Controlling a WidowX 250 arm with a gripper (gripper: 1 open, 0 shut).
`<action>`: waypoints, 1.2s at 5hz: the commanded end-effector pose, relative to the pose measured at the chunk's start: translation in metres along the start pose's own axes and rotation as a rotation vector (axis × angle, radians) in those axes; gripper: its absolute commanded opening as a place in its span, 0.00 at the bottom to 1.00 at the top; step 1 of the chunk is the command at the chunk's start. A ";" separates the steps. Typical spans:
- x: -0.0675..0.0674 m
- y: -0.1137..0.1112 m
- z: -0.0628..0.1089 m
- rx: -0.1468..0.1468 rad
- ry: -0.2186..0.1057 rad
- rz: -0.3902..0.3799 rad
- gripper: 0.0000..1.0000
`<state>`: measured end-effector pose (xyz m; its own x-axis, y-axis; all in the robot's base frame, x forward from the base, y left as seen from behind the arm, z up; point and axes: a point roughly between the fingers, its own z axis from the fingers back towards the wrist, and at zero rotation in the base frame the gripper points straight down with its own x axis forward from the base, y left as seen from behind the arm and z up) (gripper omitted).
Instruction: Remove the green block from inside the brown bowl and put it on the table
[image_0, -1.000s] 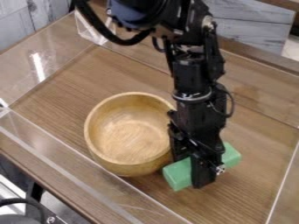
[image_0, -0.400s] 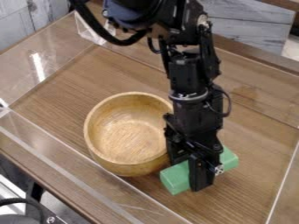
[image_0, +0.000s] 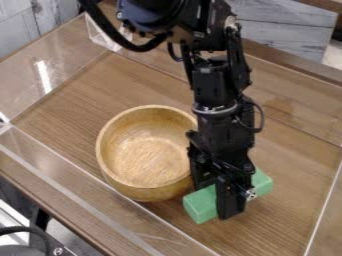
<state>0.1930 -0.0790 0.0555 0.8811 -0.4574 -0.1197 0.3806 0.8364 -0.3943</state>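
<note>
Wood-grain planks make up the table (image_0: 120, 90), which is fenced by clear acrylic walls; a pale panelled backdrop shows beyond its far edge.

Camera view, the only one: the brown bowl (image_0: 150, 153) stands toward the near edge of the table, a little left of the middle, and its hollow is empty. The green block (image_0: 227, 196) is outside it, just beside the bowl's right rim and near the front edge, low on the tabletop; whether it lies flat or tilted I cannot tell, because the black fingers cover its middle. The gripper (image_0: 229, 193) points steeply down over it with its jaws closed on the block, green showing on either side of the fingers.

Compared with a second ago, the block and the hand sit slightly lower and nearer the front edge; compared with the frame just before this one, nothing visible differs, so the descent looks finished. The bowl has not shifted. My reading is that the carrying part of the task is done and only the release and the withdrawal remain. With the block so close to the rim, letting go should leave it on the table, though it may rest against the bowl.

No brand, label or legible writing appears on the arm, the bowl, the block or the walls.
</note>
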 end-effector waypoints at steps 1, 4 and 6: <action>0.006 -0.002 0.014 0.006 -0.057 -0.007 0.00; 0.008 -0.004 0.017 -0.018 -0.062 -0.001 0.00; 0.009 -0.004 0.018 -0.034 -0.063 0.001 0.00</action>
<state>0.1917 -0.0813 0.0597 0.8892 -0.4398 -0.1258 0.3481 0.8290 -0.4377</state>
